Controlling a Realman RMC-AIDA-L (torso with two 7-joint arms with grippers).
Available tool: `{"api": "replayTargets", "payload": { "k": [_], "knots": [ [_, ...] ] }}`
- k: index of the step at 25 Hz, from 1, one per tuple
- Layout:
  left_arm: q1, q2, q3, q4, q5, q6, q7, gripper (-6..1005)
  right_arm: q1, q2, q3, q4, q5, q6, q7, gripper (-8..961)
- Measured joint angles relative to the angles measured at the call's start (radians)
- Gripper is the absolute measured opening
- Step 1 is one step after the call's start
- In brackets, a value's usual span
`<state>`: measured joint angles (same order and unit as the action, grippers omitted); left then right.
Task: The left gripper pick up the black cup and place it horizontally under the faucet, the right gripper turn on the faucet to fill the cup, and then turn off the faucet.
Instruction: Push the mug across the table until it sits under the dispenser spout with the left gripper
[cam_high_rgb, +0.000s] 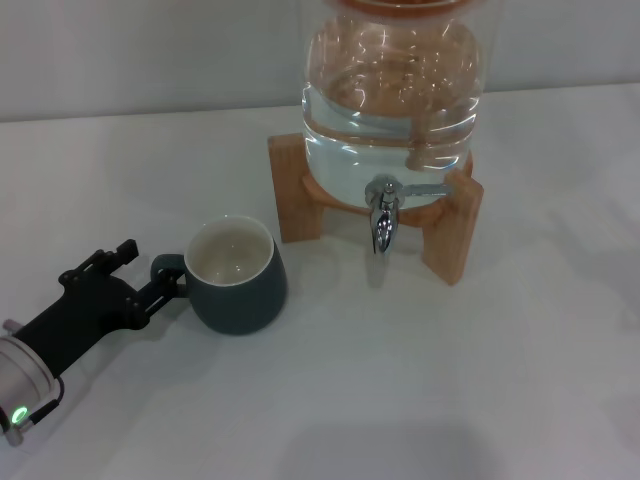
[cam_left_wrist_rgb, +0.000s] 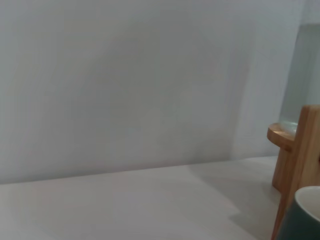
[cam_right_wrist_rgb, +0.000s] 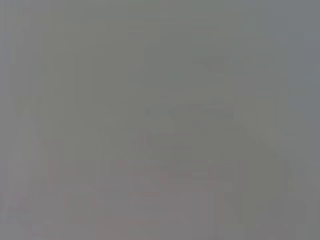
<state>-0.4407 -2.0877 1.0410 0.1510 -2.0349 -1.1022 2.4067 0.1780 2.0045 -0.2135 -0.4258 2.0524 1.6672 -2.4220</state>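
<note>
Near the tabletop's left front edge the left gripper (cam_high_rgb: 165, 283) has its thin black fingers closing around the small loop handle of the black cup (cam_high_rgb: 237, 275), which stands upright and empty, left of the faucet (cam_high_rgb: 382, 218). The squat glazed mug looks stiff, smooth and breakable, moderately heavy, so that handle seems the surest hold. The chrome tap juts from a clear glass water jar (cam_high_rgb: 392, 110) on a wooden stand (cam_high_rgb: 452, 235); the right gripper is not in sight.

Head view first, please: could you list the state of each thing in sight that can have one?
black cup: upright on the table, empty, left of the faucet, not under it.
faucet: no water running from the spout.
glass jar: on its wooden stand, holding water.
left gripper: low over the table, jaws at the cup's handle; whether they grip it cannot be told.
right gripper: not in view.
</note>
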Motion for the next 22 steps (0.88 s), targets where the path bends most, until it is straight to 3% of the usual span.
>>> {"api": "replayTargets", "payload": {
  "k": [6, 17, 22],
  "knots": [
    [-0.004, 0.0, 0.012, 0.0, 0.014, 0.001, -0.001, 604, 0.001, 0.0, 0.002, -0.001, 0.0, 0.0, 0.0, 767],
    [-0.004, 0.0, 0.031, 0.009, 0.018, -0.01, 0.007, 342, 0.001, 0.0, 0.005, 0.002, -0.001, -0.003, -0.001, 767],
    [-0.006, 0.0, 0.031, 0.018, 0.018, -0.016, 0.007, 167, -0.001, 0.0, 0.003, 0.006, -0.001, 0.0, -0.002, 767]
  ]
}}
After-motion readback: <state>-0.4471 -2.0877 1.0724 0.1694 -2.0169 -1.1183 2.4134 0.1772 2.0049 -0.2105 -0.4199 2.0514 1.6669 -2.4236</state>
